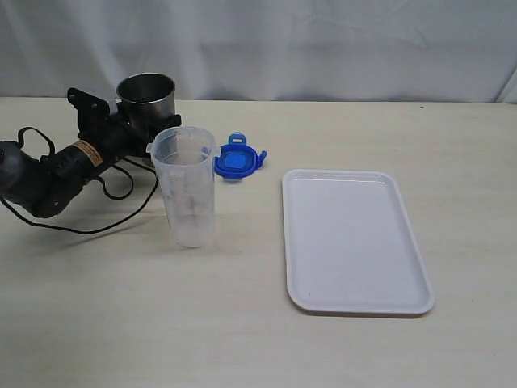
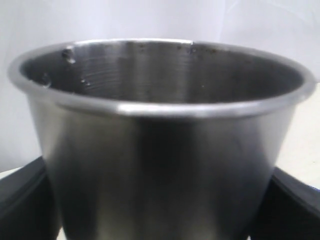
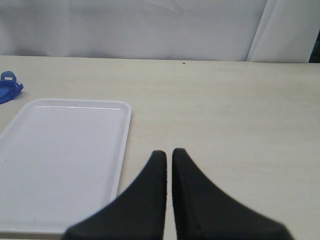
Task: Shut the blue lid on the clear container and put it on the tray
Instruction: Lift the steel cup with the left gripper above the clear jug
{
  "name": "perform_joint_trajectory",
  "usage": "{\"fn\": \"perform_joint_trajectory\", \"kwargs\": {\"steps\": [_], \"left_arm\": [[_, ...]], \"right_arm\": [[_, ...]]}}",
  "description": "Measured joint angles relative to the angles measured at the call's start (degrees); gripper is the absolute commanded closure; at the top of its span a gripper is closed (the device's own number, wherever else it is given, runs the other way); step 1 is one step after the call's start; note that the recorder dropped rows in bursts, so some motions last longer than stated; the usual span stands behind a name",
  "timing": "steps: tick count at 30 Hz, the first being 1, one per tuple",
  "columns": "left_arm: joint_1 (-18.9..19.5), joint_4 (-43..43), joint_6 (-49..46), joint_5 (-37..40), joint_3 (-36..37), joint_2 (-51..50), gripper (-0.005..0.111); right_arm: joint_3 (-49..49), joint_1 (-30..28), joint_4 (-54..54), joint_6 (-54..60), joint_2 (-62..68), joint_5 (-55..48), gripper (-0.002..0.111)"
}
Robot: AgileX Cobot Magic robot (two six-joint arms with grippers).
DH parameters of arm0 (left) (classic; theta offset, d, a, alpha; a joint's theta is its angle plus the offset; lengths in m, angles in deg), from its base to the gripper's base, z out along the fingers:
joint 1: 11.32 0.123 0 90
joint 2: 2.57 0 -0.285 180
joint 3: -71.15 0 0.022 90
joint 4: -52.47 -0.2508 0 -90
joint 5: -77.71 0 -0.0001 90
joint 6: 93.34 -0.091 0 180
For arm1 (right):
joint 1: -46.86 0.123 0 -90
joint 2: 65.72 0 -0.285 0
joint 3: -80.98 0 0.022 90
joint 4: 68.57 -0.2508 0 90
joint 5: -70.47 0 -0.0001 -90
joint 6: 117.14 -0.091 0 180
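The clear container stands upright and uncovered on the table, left of centre. Just behind it to the right, the blue lid lies flat on the table; its edge also shows in the right wrist view. The white tray lies bare at the right. My left gripper reaches in from the left behind the container, its black fingers set against both sides of a grey steel cup. My right gripper is shut on nothing, over the table beside the tray; it is outside the exterior view.
The steel cup is held above the table at the back left, close behind the clear container. The left arm's black cable loops over the table at the left. A white curtain hangs behind the table's far edge.
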Motion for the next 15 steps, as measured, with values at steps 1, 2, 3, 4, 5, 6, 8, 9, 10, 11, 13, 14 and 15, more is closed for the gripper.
{"fn": "perform_joint_trajectory", "kwargs": {"steps": [1, 2, 3, 4, 5, 6, 8, 9, 10, 11, 13, 14, 15], "left_arm": [[0.0, 0.0, 0.0, 0.0, 0.0, 0.0, 0.107], [0.0, -0.11, 0.0, -0.1, 0.0, 0.0, 0.107], [0.11, -0.11, 0.0, -0.09, 0.0, 0.0, 0.107], [0.23, -0.25, 0.16, -0.12, 0.0, 0.0, 0.107], [0.52, -0.68, 0.75, -0.12, 0.0, 0.0, 0.107], [0.83, -0.98, 1.53, -0.22, 0.0, 0.0, 0.107], [1.49, -1.41, 3.09, 0.35, 0.21, 0.6, 0.107], [1.8, -1.54, 3.7, 1.18, 0.24, 1.05, 0.107], [1.97, -1.87, 4.14, 1.73, 0.24, 1.45, 0.107], [2.21, -2.0, 4.4, 2.13, 0.35, 1.91, 0.107], [2.62, -2.84, 4.73, 2.37, 0.75, 2.86, 0.107], [2.62, -3.51, 4.86, 2.35, 0.75, 3.2, 0.107], [2.62, -4.24, 5.0, 2.5, 0.75, 3.74, 0.107]], "right_arm": [[0.0, 0.0, 0.0, 0.0, 0.0, 0.0, 0.104], [0.0, 0.0, 0.0, 0.0, 0.0, 0.0, 0.104], [0.0, 0.0, 0.0, 0.0, 0.0, 0.0, 0.104], [0.0, 0.0, 0.0, 0.0, 0.0, 0.0, 0.104], [0.0, 0.0, 0.0, 0.0, 0.0, 0.0, 0.104], [0.0, 0.0, 0.0, 0.0, 0.0, 0.0, 0.104], [0.0, 0.0, 0.0, 0.0, 0.0, 0.0, 0.104], [0.0, 0.0, 0.0, 0.0, 0.0, 0.0, 0.104], [0.0, 0.0, 0.0, 0.0, 0.0, 0.0, 0.104], [0.0, 0.0, 0.0, 0.0, 0.0, 0.0, 0.104], [0.0, 0.0, 0.0, 0.0, 0.0, 0.0, 0.104], [0.0, 0.0, 0.0, 0.0, 0.0, 0.0, 0.104], [0.0, 0.0, 0.0, 0.0, 0.0, 0.0, 0.104]]}}
